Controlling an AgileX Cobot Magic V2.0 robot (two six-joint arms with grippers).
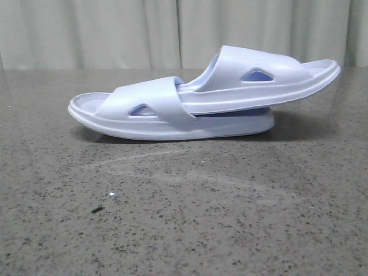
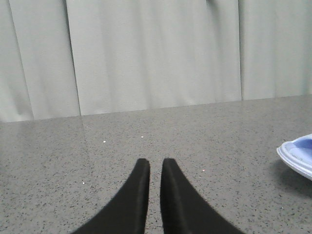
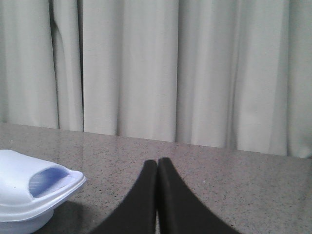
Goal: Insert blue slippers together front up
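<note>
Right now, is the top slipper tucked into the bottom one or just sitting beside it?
Tucked in. The top slipper has one end pushed under the strap of the bottom slipper and rests tilted on its footbed.

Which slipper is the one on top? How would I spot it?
Look at the middle of the grey speckled table, in front of the pale curtain, where two pale blue slippers are pushed together. The top slipper is the tilted one reaching right, one end tucked under the strap of the bottom slipper, which lies flat on the table.
</note>
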